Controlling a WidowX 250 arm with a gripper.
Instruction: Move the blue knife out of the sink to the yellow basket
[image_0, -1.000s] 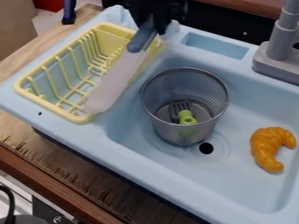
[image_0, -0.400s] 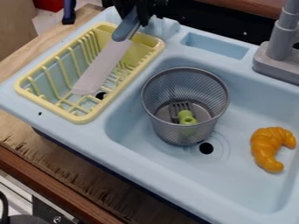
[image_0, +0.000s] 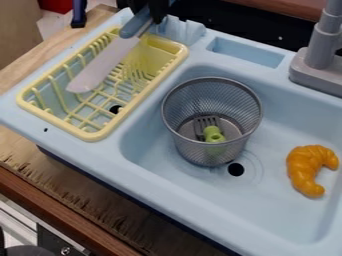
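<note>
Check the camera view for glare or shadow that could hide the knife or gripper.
Camera view: blue-handled knife evenly lit, no strong glare on its pale blade; black gripper partly merges with the dark background beside it; small glossy highlights on the croissant; soft shading inside the sink.

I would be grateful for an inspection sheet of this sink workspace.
Surface: pale blue sink on a wooden counter.
Job's things: knife held by its handle, blade slanting over the yellow basket; cannot tell whether they touch.
Clutter: croissant in the sink; mesh cup there too, with a green-handled fork inside.
Hand: at the top edge, closed on the knife.
Cables: dark sliver at the lower left edge, too little to identify.
Surroundings: grey faucet, upper right.
</note>
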